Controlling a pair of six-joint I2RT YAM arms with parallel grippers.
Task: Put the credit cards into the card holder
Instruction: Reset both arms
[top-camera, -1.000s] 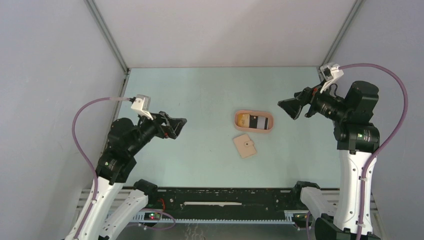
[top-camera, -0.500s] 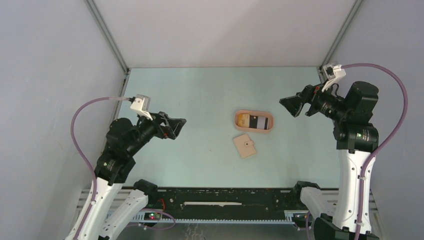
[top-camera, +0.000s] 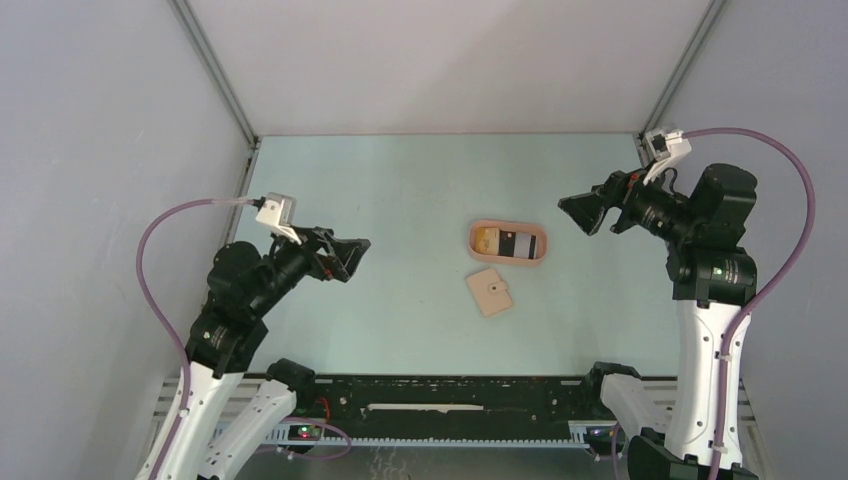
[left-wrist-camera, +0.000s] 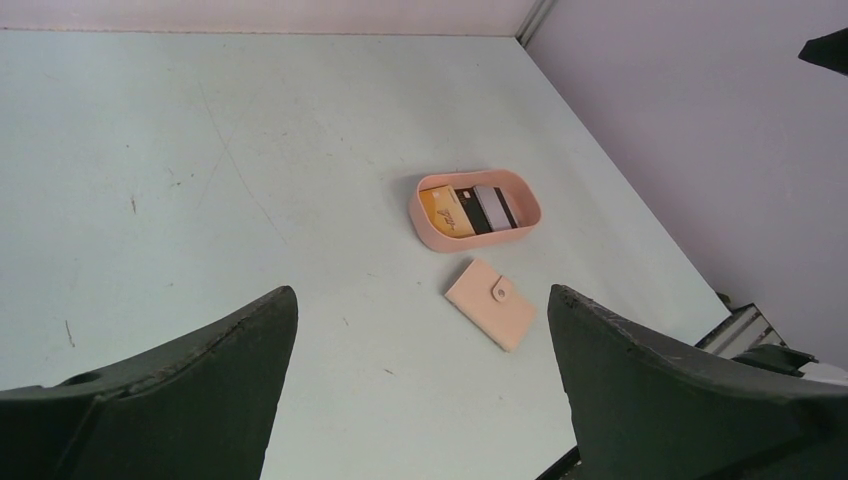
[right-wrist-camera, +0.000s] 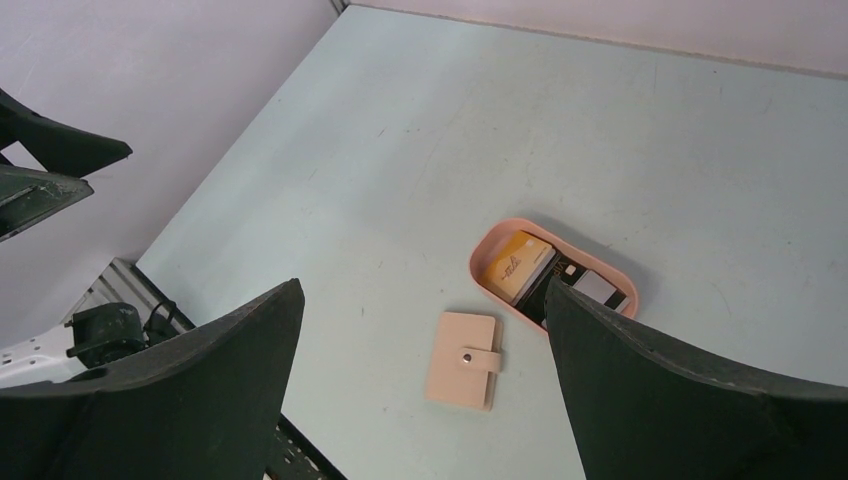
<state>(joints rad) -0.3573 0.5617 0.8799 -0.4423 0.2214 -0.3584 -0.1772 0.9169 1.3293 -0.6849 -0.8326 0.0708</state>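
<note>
Cards (top-camera: 507, 243) lie flat inside a peach-pink oval tray (top-camera: 473, 240) a little right of the middle of the pale green table (top-camera: 400, 190). A yellowish one sits at the tray's left end, a black-and-white one is next to it, and a greyish one shows toward the right end. They overlap, so I cannot tell how many there are.

Just on the near side of the tray, toward the arm bases, is the card holder (top-camera: 489, 292), a small tan square with a dark snap dot on its face. It is folded shut and lies flat on the table, turned a bit askew to the tray. It is close to the rim but a thin strip of table shows between them.

Further out, the left gripper (top-camera: 357, 258) hangs in the air well to the left of both things, pointed toward them. Its two dark fingers are spread wide with nothing between them. The right gripper (top-camera: 572, 217) hovers off the tray's right end, nearer to it than the left one. It is also above the surface, its fingers fully apart and holding nothing. Neither touches the tray, the cards or the holder.
</note>
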